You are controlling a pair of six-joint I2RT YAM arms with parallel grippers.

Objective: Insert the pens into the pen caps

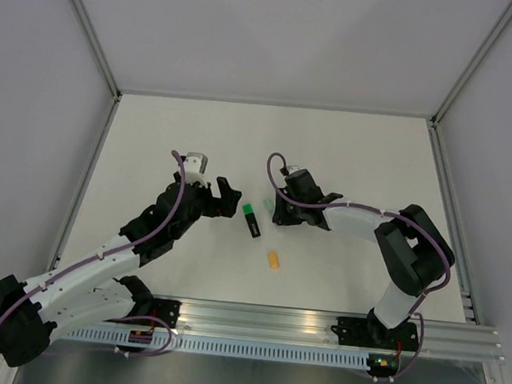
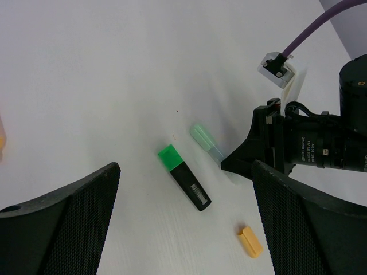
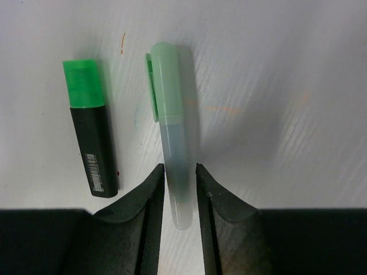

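The left end effector [image 1: 230, 199] is wide open. Mid-table lies the black marker pen with a bright green cap [image 1: 252, 219], already capped. The small orange plastic cap [image 1: 273, 260] waits toward the table's near edge, probably next. The right end effector [image 3: 179, 167] sits around the see-through pen with a pale green cap [image 3: 172, 132], but I cannot tell if it squeezes.

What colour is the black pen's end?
Bright green. That end of the black pen shows best in the right wrist view.
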